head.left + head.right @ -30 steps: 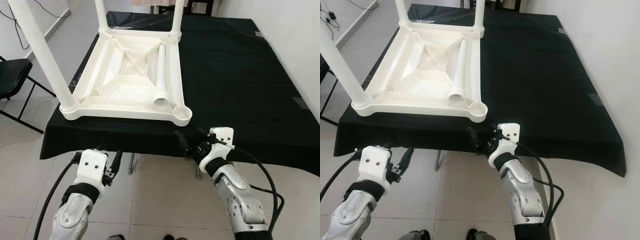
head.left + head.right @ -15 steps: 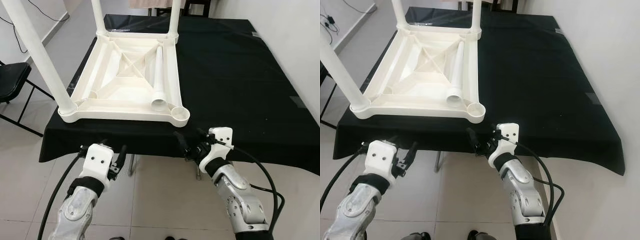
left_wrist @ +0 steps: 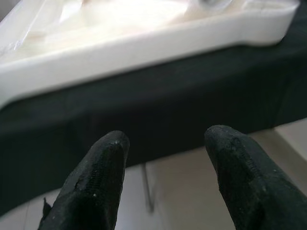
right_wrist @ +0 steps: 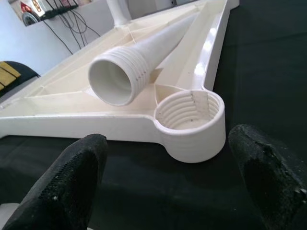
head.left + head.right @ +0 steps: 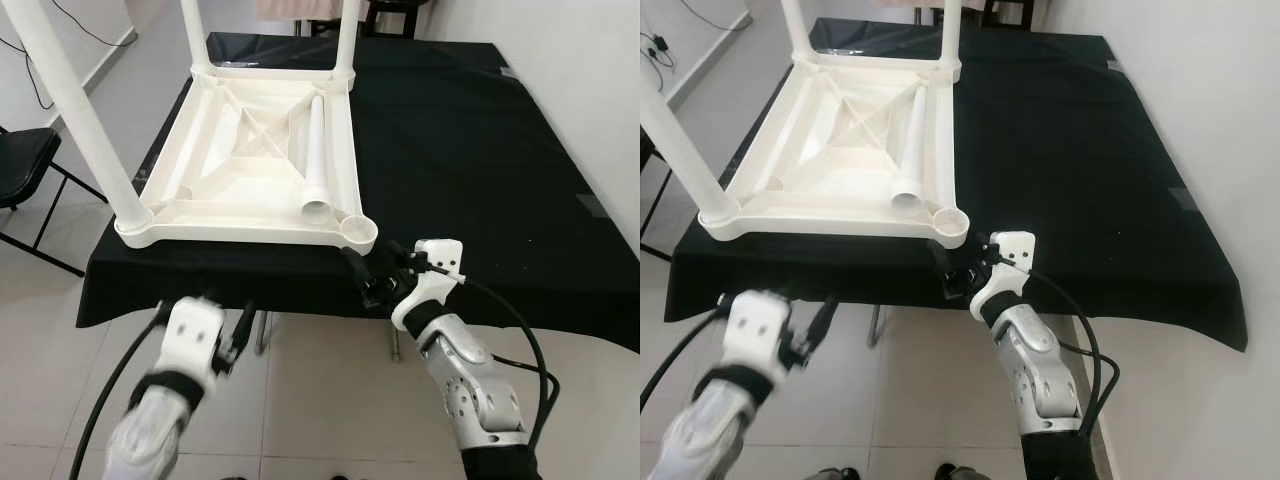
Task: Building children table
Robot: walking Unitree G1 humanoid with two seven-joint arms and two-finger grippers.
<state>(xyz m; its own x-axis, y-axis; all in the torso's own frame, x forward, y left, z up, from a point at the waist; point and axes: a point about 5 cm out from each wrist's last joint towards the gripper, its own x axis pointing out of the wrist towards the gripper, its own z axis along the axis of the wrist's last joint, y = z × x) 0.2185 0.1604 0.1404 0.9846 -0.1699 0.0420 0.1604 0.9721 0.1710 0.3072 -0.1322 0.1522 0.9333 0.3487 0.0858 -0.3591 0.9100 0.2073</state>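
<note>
A white plastic children's table (image 5: 250, 160) lies upside down on the black cloth, with three legs standing up from its corners. A loose white leg (image 5: 317, 150) lies inside it, its threaded end (image 4: 115, 79) beside the empty near-right corner socket (image 5: 359, 232). My right gripper (image 5: 372, 268) is open at the cloth's front edge, just in front of that socket (image 4: 192, 122), with nothing between its fingers (image 4: 79, 172). My left gripper (image 5: 235, 330) is blurred, below the front edge of the cloth. In the left wrist view its fingers (image 3: 103, 167) stand open and empty, pointing at the hanging cloth and the table's rim (image 3: 144, 43).
The big table's black cloth (image 5: 470, 150) stretches wide to the right of the white table. A black folding chair (image 5: 25, 165) stands on the left. A white wall (image 5: 600, 80) runs along the right. Tiled floor (image 5: 320, 400) lies below my arms.
My right gripper has risen and come closer to the empty corner socket. My left arm has shifted a little and is now blurred by motion.
</note>
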